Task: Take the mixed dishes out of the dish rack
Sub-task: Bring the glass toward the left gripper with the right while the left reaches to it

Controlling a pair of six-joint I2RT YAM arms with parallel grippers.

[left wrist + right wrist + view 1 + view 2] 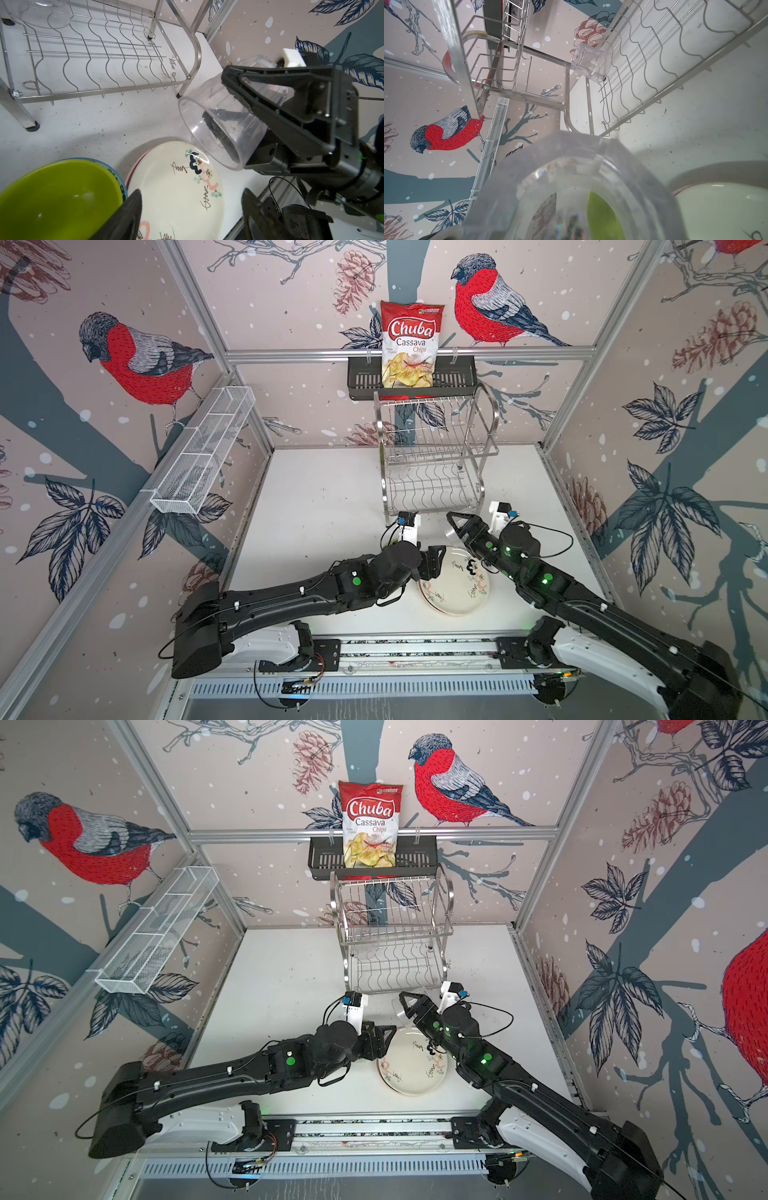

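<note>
One clear tumbler (pixel 197 108) in the right hand (pixel 218 95)

Both top views look down from high at the near edge, covering the whole table (pixel 324 497). The left wrist camera faces the rack (pixel 91 53) from close by. The right wrist camera sees that rack beyond a tumbler (pixel 571 187).

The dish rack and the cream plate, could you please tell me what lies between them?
A clear tumbler, held tilted by the right gripper, above the white table; the left wrist view shows it best.
</note>
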